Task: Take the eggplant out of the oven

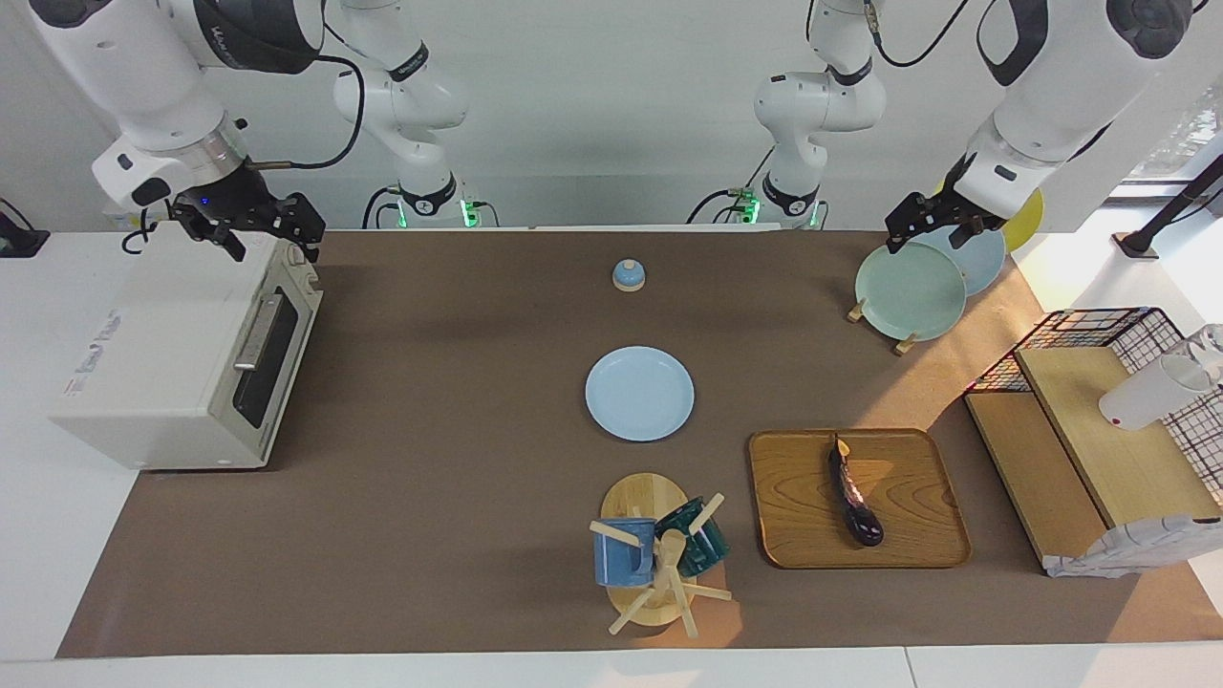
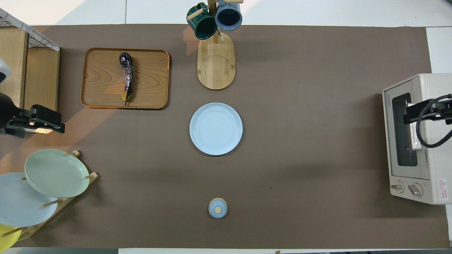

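Note:
The dark purple eggplant [image 1: 853,497] [image 2: 126,76] lies lengthwise on a wooden tray [image 1: 917,535] [image 2: 148,88] toward the left arm's end of the table. The off-white oven [image 1: 162,354] [image 2: 434,141] stands at the right arm's end with its glass door closed. My right gripper [image 1: 260,234] [image 2: 411,114] hangs open just above the oven's top, about midway along it, holding nothing. My left gripper [image 1: 932,232] [image 2: 53,120] is raised over the plate rack [image 1: 908,287], open and empty.
A light blue plate [image 1: 639,393] sits mid-table, with a small blue dome [image 1: 628,275] nearer the robots. A mug tree [image 1: 659,564] with two mugs stands beside the tray. A wooden shelf with a wire basket [image 1: 1099,449] lines the left arm's end.

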You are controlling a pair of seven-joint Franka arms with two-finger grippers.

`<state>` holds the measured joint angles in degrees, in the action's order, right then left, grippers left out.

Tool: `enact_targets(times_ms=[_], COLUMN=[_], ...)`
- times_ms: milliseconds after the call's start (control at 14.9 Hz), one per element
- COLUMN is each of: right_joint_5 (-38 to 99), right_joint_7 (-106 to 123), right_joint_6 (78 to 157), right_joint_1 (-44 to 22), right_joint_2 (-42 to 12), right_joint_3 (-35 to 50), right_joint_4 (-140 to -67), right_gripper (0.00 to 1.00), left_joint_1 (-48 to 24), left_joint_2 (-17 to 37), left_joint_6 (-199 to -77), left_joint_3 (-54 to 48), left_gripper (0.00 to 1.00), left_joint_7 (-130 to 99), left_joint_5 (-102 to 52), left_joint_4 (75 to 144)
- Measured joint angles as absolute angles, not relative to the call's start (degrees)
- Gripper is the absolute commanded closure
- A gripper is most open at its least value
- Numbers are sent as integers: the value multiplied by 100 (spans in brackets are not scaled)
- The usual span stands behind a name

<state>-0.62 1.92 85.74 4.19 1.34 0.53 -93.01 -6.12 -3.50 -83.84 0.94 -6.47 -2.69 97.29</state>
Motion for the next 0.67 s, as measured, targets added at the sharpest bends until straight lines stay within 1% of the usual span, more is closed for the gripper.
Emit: enact_targets(times_ms=[135,673], right_joint_5=[-58,-58], right_joint_7=[211,284], right_joint_6=[8570,8570], right_joint_1=[418,420], right_joint_2=[134,134], right_joint_3=[76,76], right_joint_4=[-9301,-9301], right_gripper=[0,0], left_joint_1=[-489,-461], left_joint_2=[-402,-405], left_joint_6=[-8614,-8631], left_joint_3=[-80,-106], left_gripper=[0,0], left_joint_7=[-648,-648], left_joint_5=[-268,-268], left_joint_4=[9897,9804])
